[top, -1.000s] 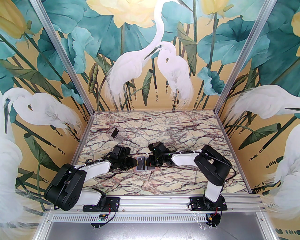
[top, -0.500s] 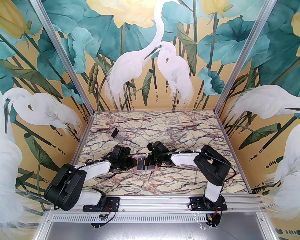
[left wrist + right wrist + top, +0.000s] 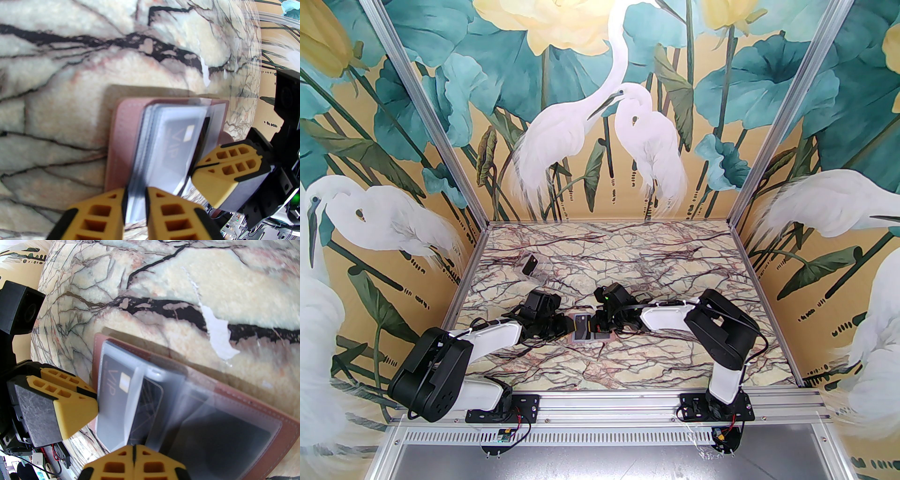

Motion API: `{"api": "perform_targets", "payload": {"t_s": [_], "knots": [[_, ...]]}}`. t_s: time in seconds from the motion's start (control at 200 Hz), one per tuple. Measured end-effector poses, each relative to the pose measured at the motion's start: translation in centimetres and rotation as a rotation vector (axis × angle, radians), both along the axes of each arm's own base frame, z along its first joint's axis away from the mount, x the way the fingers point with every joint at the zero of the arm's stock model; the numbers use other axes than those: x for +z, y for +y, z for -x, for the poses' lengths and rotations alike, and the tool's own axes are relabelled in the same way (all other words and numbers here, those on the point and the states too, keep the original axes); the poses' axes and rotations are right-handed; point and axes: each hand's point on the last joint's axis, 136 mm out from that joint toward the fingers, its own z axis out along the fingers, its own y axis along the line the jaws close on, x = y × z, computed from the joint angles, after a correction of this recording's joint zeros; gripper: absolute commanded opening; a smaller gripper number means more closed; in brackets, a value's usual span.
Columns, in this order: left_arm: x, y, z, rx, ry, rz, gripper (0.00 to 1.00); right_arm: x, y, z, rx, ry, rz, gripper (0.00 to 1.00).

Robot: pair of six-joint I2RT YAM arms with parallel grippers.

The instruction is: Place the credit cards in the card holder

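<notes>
The pink-brown card holder (image 3: 582,338) lies open on the marble between both grippers, its leather cover (image 3: 121,140) flat and the clear sleeves fanned up. One black credit card with gold "VIP" lettering (image 3: 178,145) sits inside a sleeve. My left gripper (image 3: 136,191) is shut on a bunch of sleeves, holding them up. My right gripper (image 3: 133,447) is shut on the edge of a second black credit card (image 3: 150,408), which reaches partway in between the sleeves. The two grippers (image 3: 568,326) (image 3: 594,328) face each other across the holder.
A small clear plastic box (image 3: 533,267) with something dark inside stands at the back left. A white scuff (image 3: 220,338) marks the marble just beyond the holder. Painted walls close off the table on three sides.
The right arm has edged slightly to the left, toward the holder. The left arm and the holder have stayed put.
</notes>
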Motion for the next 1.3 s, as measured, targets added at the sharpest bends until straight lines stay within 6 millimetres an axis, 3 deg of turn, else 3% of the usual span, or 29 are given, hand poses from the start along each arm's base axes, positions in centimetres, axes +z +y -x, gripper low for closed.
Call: {"api": "perform_targets", "payload": {"t_s": [0.285,0.565,0.87,1.3], "knots": [[0.7,0.2,0.3,0.004,-0.031,-0.002,0.38,-0.2,-0.1,0.0,-0.003,0.001,0.005,0.01],[3.3,1.3,0.1,0.04,-0.123,-0.023,0.34,-0.2,-0.1,0.0,-0.005,0.003,0.005,0.0],[2.7,1.4,0.5,0.038,-0.094,-0.032,0.34,-0.2,-0.2,0.1,-0.005,0.004,0.006,0.0],[2.4,-0.2,0.0,0.007,-0.075,0.046,0.37,-0.2,-0.2,0.0,-0.005,0.003,0.006,0.0]]}}
